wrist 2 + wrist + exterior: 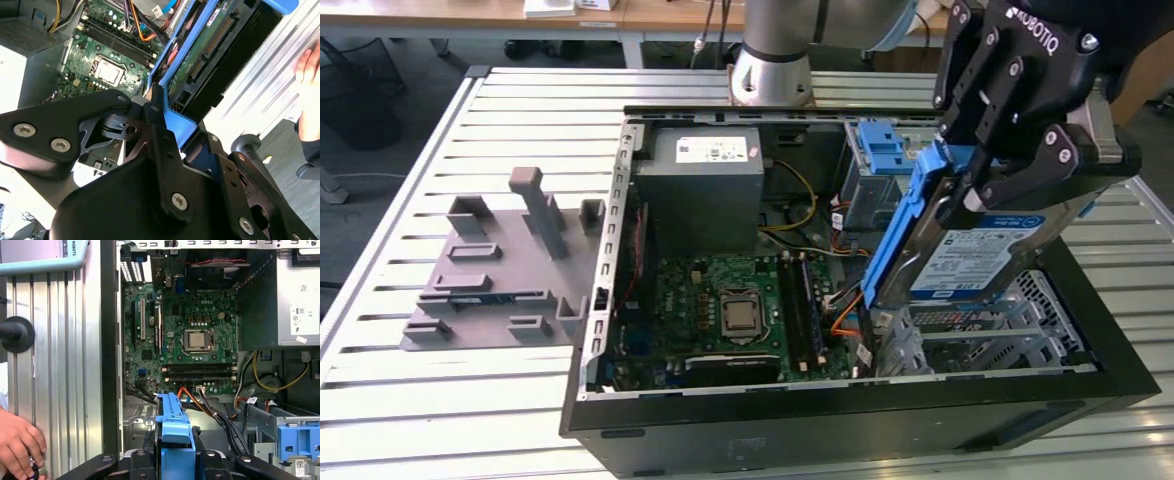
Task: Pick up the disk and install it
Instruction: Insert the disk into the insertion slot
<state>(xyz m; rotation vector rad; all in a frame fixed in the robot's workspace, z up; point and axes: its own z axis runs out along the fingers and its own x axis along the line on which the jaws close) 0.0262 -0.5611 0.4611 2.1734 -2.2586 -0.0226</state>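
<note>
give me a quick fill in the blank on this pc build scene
1. The gripper is ____ on the disk.
2. The bracket framing the disk is coloured ____.
3. The motherboard inside the computer case is coloured ____.
Missing words: shut; blue; green.

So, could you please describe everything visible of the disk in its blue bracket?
The flat silver hard drive, with a blue-and-white label and a blue plastic carrier bracket round its edge, is clamped between the fingers of the black gripper. It hangs steeply tilted over the metal drive cage inside the open computer case; the second wrist view shows its green circuit-board underside.
</note>
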